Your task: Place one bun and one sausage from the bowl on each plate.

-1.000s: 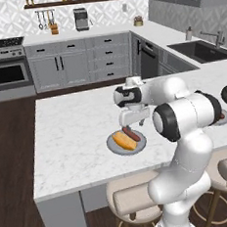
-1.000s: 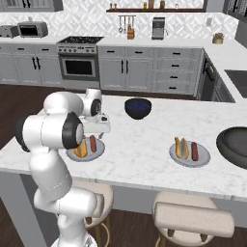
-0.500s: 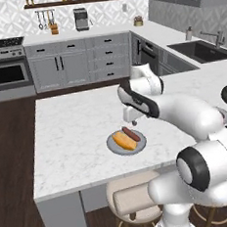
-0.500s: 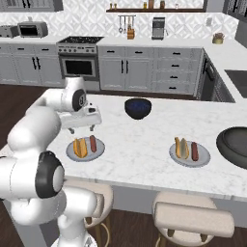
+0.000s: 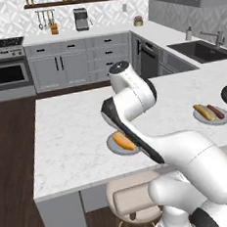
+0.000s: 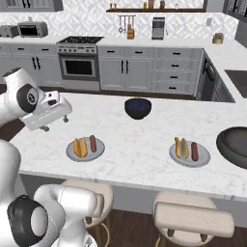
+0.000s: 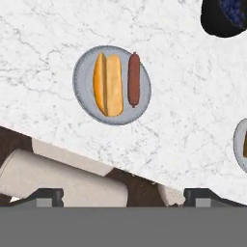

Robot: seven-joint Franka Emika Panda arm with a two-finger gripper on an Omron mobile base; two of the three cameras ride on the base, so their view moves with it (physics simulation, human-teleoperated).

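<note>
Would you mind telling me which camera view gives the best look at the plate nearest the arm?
The hand view: it looks straight down on the plate, with bun and sausage lying side by side, unobstructed. The right base view shows the same plate smaller, at an angle. In the left base view the arm covers part of it.

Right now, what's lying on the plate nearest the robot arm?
A bun and a sausage lie side by side on the plate; the plate surface beneath them is covered.
</note>
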